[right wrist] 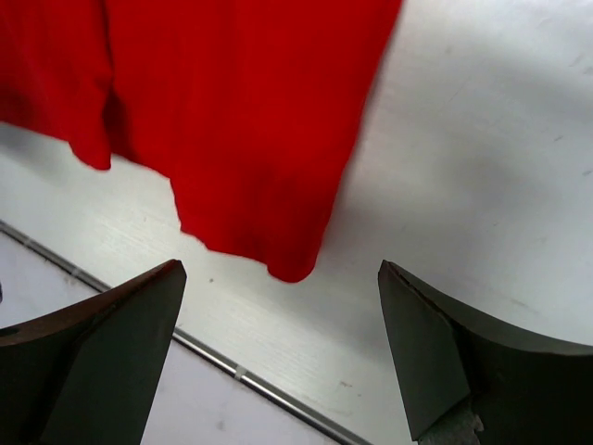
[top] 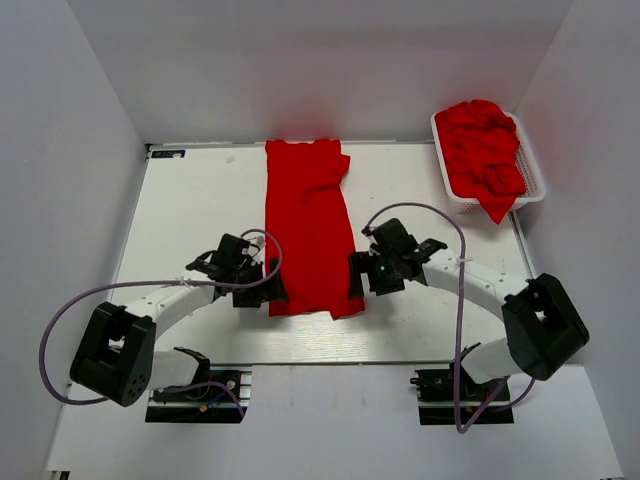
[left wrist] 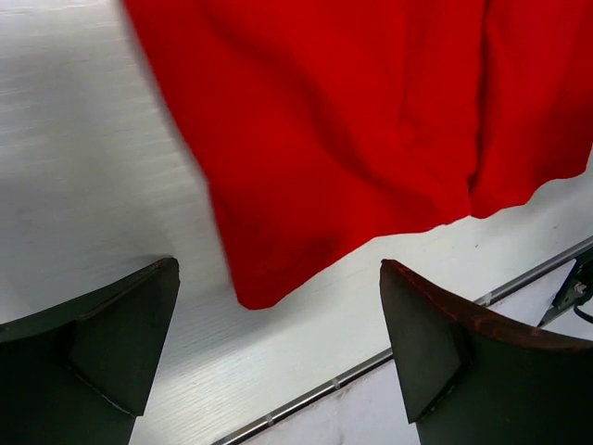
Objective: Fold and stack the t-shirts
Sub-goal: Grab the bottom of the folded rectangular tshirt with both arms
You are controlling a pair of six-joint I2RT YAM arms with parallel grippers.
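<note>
from above: one red t-shirt (top: 308, 225) lies flat in the middle of the white tabletop (top: 200, 200), folded into a long strip that runs from the far edge toward the robot. the left arm (top: 150, 300) and right arm (top: 490, 285) both reach inward with bent elbows, wrists turned toward the strip's near hem. the left pincer (top: 270, 293) sits at the hem's left corner, the right pincer (top: 357, 280) at its right corner. a heap of t-shirts (top: 482, 150) fills the white basket (top: 533, 165) at the far right, with one end hanging over the near rim.

left wrist camera: the left pincer (left wrist: 278, 278) is spread wide and grips nothing. a corner of the t-shirt (left wrist: 352, 120) lies on the tabletop (left wrist: 83, 185) between its dark halves.

right wrist camera: the right pincer (right wrist: 278, 269) is likewise spread wide and empty. the other hem corner of the t-shirt (right wrist: 241, 111) points down between its halves, flat on the tabletop (right wrist: 482, 139).
</note>
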